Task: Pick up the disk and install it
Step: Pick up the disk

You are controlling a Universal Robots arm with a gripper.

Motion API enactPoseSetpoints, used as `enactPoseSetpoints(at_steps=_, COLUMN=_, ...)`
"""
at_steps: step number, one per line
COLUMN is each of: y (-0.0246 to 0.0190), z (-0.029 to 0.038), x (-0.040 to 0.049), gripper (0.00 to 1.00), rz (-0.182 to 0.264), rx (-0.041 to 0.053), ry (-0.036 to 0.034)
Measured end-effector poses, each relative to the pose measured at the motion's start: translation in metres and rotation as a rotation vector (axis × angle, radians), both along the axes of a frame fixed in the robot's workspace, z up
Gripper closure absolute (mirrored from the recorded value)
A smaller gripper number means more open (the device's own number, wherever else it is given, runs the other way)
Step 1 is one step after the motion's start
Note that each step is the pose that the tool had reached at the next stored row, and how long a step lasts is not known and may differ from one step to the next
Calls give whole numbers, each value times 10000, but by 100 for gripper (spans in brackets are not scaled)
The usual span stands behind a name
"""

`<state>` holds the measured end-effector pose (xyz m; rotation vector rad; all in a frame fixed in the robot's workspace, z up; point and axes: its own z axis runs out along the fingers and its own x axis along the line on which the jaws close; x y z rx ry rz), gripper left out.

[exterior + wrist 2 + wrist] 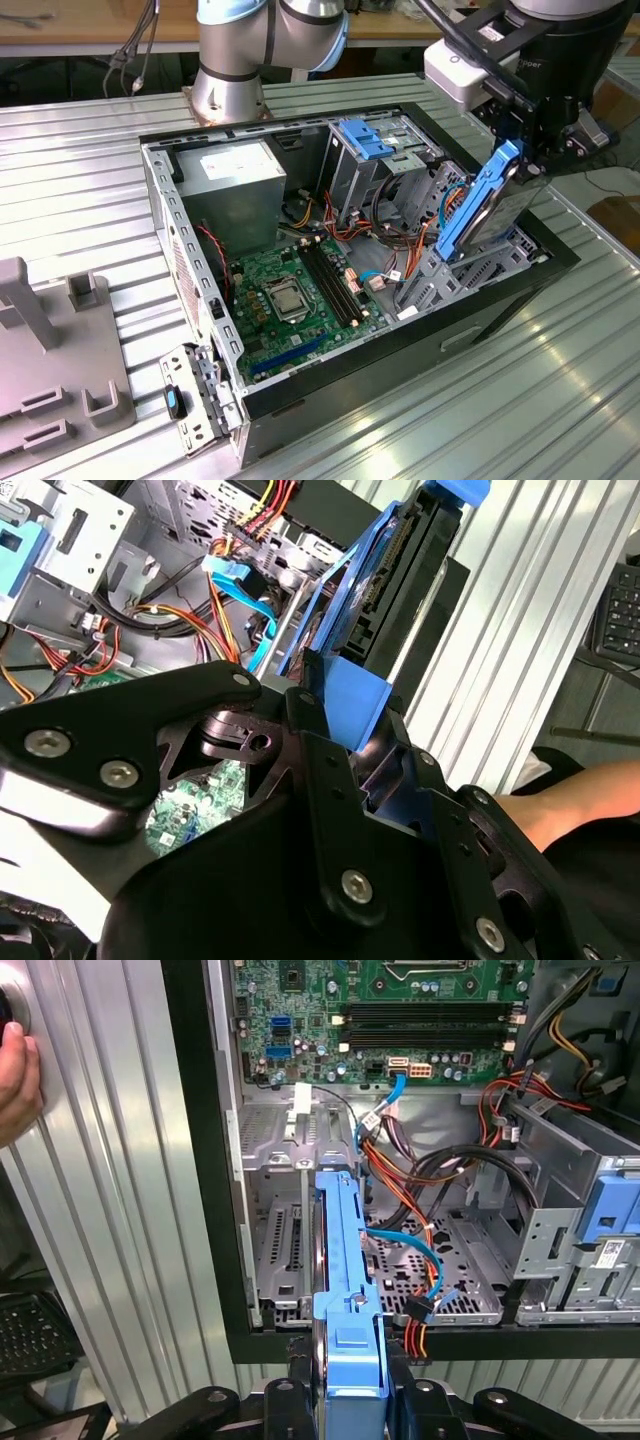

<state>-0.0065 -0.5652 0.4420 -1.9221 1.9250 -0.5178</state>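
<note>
Order: the exterior view's left to its right.

A grey moulded fixture (45, 340) stands on the ribbed metal desk (500, 400), well apart from the work. The open computer case (165, 215) lies beside it. Inside the case there is a grey power supply (235, 180), the green motherboard (290, 290) and a pale blue latch piece (365, 140) on an upper cage. Orange, red and blue cables (400, 235) run loose between the board and the drive bay (455, 275).

The disk (485, 210) hangs tilted over this bay, with its lower end at the bay mouth. Whether it already touches the cage is not clear. The end effector (525, 150) is clenched on the disk's upper end, with one finger on each side of the blue carrier.

Hazards:
- Rail misalignment. At this tilt the carrier rails may meet the bay edge instead of the guides, and jam.
- Cable snag. In the first wrist view the blue data cable (405, 1245) and the orange wires lie just beside the carrier. They could be pinched under it.
- Slip. The grip is at one end only, so a jam could lever the disk between the fingers.
- Person nearby. A person's hand (15, 1070) rests on the desk near the case.
</note>
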Motion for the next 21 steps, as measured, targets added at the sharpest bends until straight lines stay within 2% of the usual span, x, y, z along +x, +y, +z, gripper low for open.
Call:
enactPoseSetpoints(at_steps=9, y=-13, z=-64, x=2, gripper=63, rz=1, rx=5, ry=0)
enactPoseSetpoints(at_steps=18, y=-34, z=-211, x=14, gripper=63, rz=1, rx=51, ry=0)
enactPoseSetpoints(at_steps=21, y=-39, z=-283, x=18, gripper=63, rz=1, rx=71, ry=0)
